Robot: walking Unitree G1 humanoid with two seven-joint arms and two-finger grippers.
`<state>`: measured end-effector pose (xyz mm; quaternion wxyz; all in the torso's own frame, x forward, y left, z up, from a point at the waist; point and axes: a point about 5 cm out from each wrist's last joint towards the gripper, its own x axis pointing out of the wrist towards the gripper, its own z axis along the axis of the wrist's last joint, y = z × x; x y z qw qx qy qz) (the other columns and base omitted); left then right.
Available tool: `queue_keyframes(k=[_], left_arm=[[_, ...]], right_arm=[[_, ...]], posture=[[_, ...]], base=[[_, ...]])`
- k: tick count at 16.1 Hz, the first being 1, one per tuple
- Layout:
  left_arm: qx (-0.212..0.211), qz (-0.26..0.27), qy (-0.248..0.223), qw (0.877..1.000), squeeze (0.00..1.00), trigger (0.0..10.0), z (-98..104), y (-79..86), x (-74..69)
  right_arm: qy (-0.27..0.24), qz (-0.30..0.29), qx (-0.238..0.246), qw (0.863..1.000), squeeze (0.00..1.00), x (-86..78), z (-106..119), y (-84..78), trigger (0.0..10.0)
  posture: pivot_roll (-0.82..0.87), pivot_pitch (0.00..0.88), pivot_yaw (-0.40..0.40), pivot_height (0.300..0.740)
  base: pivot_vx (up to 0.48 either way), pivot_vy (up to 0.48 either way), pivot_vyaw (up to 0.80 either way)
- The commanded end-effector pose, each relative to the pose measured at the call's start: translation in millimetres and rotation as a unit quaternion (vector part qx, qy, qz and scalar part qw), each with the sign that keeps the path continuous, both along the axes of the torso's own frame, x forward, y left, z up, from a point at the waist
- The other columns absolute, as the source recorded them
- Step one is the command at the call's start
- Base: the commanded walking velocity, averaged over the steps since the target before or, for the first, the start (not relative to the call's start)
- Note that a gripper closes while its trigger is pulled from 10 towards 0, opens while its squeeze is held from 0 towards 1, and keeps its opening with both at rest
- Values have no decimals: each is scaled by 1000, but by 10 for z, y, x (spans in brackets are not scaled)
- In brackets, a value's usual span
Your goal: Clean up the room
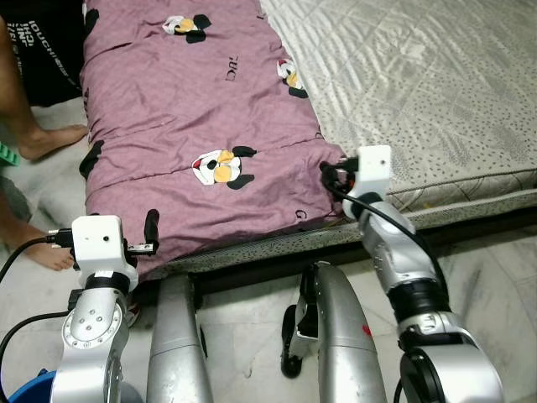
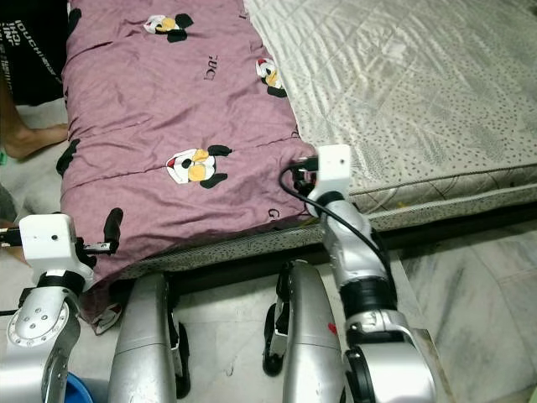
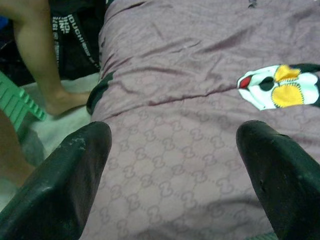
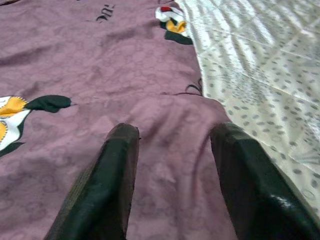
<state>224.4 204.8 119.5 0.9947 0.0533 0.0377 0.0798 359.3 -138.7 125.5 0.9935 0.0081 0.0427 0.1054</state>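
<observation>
Both pincers reaching for the near edge of the purple blanket

Head views: the blanket [image 1: 193, 126] is lying on the bed's mattress [image 1: 436, 92], left pincer [image 1: 151, 231] and right pincer [image 1: 329, 172] at its corners, a person's foot [image 1: 46, 143] nearby on the floor. Wrist views: left pincer [image 3: 172, 165] and right pincer [image 4: 170, 165] are gaping, gripping nothing; closing shallow may snag only a fold.

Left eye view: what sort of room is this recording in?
Most likely a bedroom: a mattress on a low bed frame, a purple blanket spread over it, and a pale tiled floor beside it.
</observation>
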Motion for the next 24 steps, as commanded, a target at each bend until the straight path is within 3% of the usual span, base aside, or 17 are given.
queue_keyframes(k=[1, 3, 4, 8, 9, 10, 16, 24], left_arm=[[0, 5, 7, 1000, 0, 10000, -17, 17, -49], [-7, 10, 12, 1000, 0, 10000, -26, 8, -92], [-7, 10, 12, 1000, 0, 10000, -28, 10, -101], [-5, 6, 15, 1000, 0, 10000, -19, 6, -90], [-6, 5, 15, 1000, 0, 10000, -9, 6, -80], [-7, 4, 15, 1000, 0, 10000, -7, 7, -75], [-8, 4, 14, 1000, 0, 10000, 3, 7, -65], [-9, 0, 17, 1000, 0, 10000, -9, -13, -64]], right_arm=[[8, -9, -16, 1000, 1000, 11, -52, -3, 10000], [45, -45, -51, 997, 953, 54, -162, -106, 10000], [62, -58, -57, 995, 0, 45, -220, -154, 10000], [112, -83, -52, 989, 0, 1, -430, -224, 10000], [133, -82, -28, 987, 0, -21, -502, -198, 8314], [138, -83, -13, 987, 0, -28, -520, -192, 0], [145, -104, 11, 984, 0, -35, -557, -239, 0], [201, -169, 93, 960, 0, -88, -666, -356, 0]], posture=[[107, 201, -38, 556], [117, 203, -40, 556], [119, 203, -39, 556], [123, 204, -27, 556], [123, 204, -23, 556], [123, 204, -21, 556], [122, 204, -21, 556], [115, 202, -18, 556]], base=[[0, 0, 0], [0, 0, 0], [0, 0, 0], [0, 0, 0], [0, 0, 0], [0, 0, 0], [0, 0, 0], [0, 0, 0]])
